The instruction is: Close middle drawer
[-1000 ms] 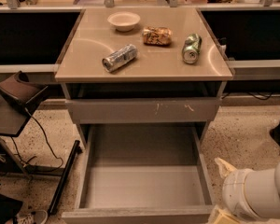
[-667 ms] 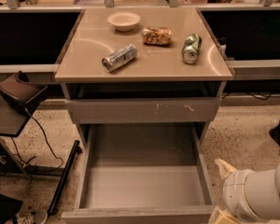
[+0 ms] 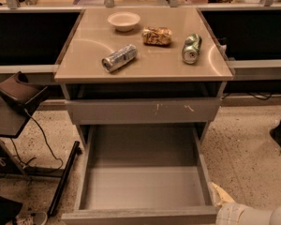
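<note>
Tabletop: the silver can (image 3: 119,57), bowl (image 3: 124,20), snack bag (image 3: 156,35) and green can (image 3: 191,48) lie where they lay a second ago.
Scratched front: the upper drawer front (image 3: 140,110) is shut, as before.
Middle drawer: the middle drawer (image 3: 140,184) has not moved. It is pulled far out toward 6 o'clock, with its bare floor showing and nothing inside.
Arm: this is the one change. The white arm (image 3: 253,215) at 5 o'clock has sunk lower, so less of it shows than a second ago.
What that means: no push has landed yet, so the closing has not begun. The drop looks like the arm settling to the height of the drawer's front, though that is only a judgement.
Claw: the claw (image 3: 221,194) shows as a pale tip at 5 o'clock, just outside the drawer's right wall near the front corner. Contact with the drawer cannot be made out.
Claw state: fully open.
Drawer from claw: the drawer's body lies at 9 o'clock from the claw, and its front edge at about 7 o'clock.
Next need: the claw probably has to get in front of that edge and press toward 12 o'clock.
</note>
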